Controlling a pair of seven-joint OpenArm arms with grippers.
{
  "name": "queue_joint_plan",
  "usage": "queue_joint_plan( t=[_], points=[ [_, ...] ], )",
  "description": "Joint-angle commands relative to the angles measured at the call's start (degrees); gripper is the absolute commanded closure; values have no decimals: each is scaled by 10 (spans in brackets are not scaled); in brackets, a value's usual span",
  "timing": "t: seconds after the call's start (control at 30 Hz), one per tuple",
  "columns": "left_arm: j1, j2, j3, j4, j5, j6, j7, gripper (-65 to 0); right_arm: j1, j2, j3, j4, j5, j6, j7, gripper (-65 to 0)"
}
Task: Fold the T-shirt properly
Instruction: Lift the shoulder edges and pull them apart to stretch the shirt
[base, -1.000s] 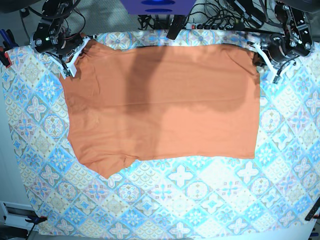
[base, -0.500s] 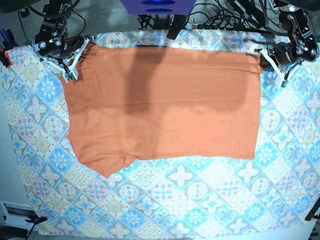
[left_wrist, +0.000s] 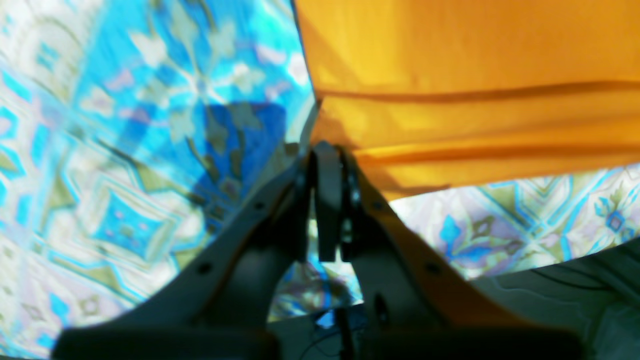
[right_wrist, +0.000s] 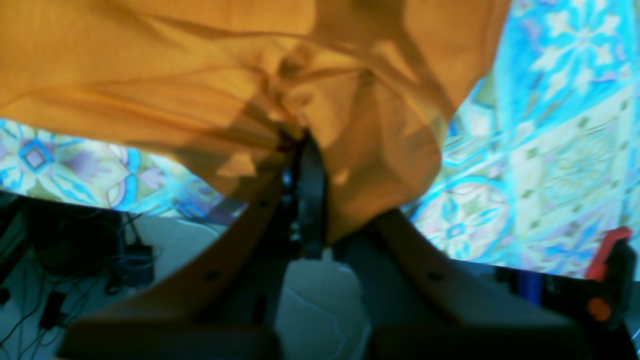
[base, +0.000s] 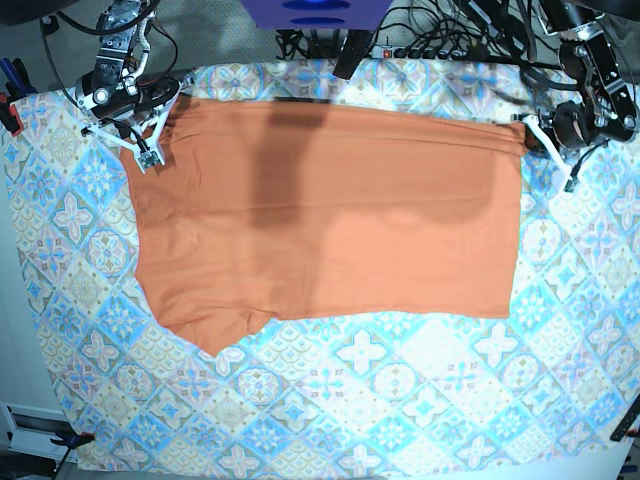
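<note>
The T-shirt (base: 330, 210) is seen as soft, matt orange cloth, thin enough to be creased into fine ridges where it is pinched by the left tool (left_wrist: 327, 150) and bunched into loose folds around the right tool (right_wrist: 305, 142). Both tools are shown with dark, matt, hard-looking fingers, plastic by the look, though the wrist views are blurred. The bench (base: 400, 400) is covered by a smooth printed tablecloth (base: 420, 380) in blue and white, lying flat and without gloss.
</note>
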Motion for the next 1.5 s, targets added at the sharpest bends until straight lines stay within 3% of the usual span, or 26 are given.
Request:
queue_joint_plan(
  t=[0.0, 0.27, 0.53, 1.0, 1.37, 1.47],
  points=[
    [-8, -10, -5, 8, 1, 1, 1, 0, 5, 4, 1, 15, -3, 1, 14, -1],
    [-18, -10, -44, 8, 13, 1, 15, 0, 19, 7, 2, 15, -4, 1, 33, -1],
    [-49, -6, -44, 8, 103, 1, 12, 0, 36, 9, -22, 14, -5, 1, 56, -1],
    [-85, -6, -38, 8, 113, 1, 10, -7, 70, 11, -38, 12, -5, 1, 58, -1],
    [-112, 17, -5, 8, 215, 1, 9, -10, 71, 16, -39, 11, -5, 1, 58, -1],
    [-116, 27, -5, 8, 232, 1, -14, 0, 72, 16, -40, 11, -5, 1, 59, -1]
  ],
)
